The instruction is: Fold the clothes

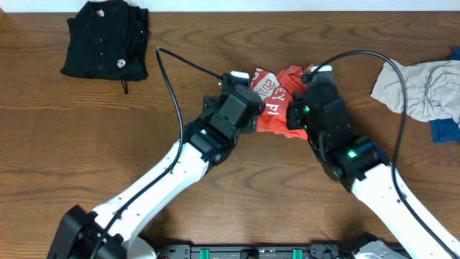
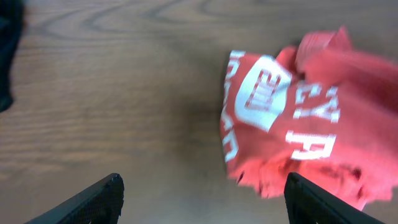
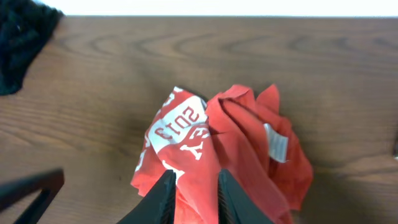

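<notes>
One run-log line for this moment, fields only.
red T-shirt: crumpled, unfolded | left gripper: open, holding nothing | right gripper: nearly shut, holding nothing

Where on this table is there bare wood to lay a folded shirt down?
Bare wood lies at the left, below the black shirt and beside the left arm, and between that arm and the right arm. The middle is crowded by the red T-shirt; the right by the grey and blue clothes.
</notes>
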You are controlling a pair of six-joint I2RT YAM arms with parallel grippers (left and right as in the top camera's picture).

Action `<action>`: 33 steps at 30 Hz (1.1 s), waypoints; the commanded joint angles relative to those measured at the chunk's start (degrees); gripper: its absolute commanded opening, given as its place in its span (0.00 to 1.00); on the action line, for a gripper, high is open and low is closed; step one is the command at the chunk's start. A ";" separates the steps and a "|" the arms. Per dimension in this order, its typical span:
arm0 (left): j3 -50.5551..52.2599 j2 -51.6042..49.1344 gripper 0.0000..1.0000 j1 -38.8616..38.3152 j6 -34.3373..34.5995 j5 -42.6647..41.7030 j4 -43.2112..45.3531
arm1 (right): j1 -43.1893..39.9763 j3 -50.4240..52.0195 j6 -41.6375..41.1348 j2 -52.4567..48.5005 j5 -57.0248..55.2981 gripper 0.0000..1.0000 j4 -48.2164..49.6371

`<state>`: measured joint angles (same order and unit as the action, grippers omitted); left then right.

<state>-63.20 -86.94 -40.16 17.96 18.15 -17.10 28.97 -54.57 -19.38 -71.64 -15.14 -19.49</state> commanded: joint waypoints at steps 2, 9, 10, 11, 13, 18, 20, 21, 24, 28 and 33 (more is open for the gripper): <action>-0.76 -6.51 0.83 1.73 -0.35 -5.18 5.01 | -1.40 -0.26 -0.31 -4.48 1.01 0.19 1.14; -0.76 -16.50 0.83 2.86 -0.37 -7.69 13.09 | -5.40 -0.26 -0.33 -6.03 1.42 0.26 5.27; -0.76 -17.44 0.83 2.86 -0.42 -7.67 13.64 | -6.10 -0.26 -0.33 -6.03 1.99 0.28 5.73; -0.76 -18.14 0.83 2.86 -0.94 -7.69 14.03 | -6.86 -0.26 -0.33 -6.03 2.86 0.28 6.05; -0.76 -19.23 0.83 2.86 -4.15 -7.72 14.25 | -8.98 -0.26 -0.33 -6.03 6.99 0.31 6.49; -0.79 -19.71 0.83 2.78 -20.37 -8.72 10.97 | -14.29 -0.28 -0.35 -6.03 18.73 0.35 6.45; -0.79 -19.69 0.83 2.69 -26.01 -8.72 9.33 | -15.85 -0.28 -0.33 -6.03 20.48 0.36 6.40; -0.79 -19.69 0.83 2.60 -28.44 -8.72 8.50 | -16.59 -0.28 -0.33 -6.03 20.90 0.36 6.40; -0.79 -19.69 0.82 2.27 -31.87 -8.74 7.93 | -18.18 -0.28 -0.33 -6.03 21.57 0.36 6.47; -0.79 -19.71 0.82 1.36 -34.93 -8.79 8.79 | -19.06 -0.28 -0.33 -6.05 22.69 0.35 6.40; -0.79 -20.28 0.82 0.96 -36.89 -10.12 13.18 | -19.04 -0.28 -0.33 -6.05 26.53 0.33 6.43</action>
<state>-63.35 -106.30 -39.09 -14.98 9.32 -5.50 10.24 -54.54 -19.35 -77.89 7.75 -13.02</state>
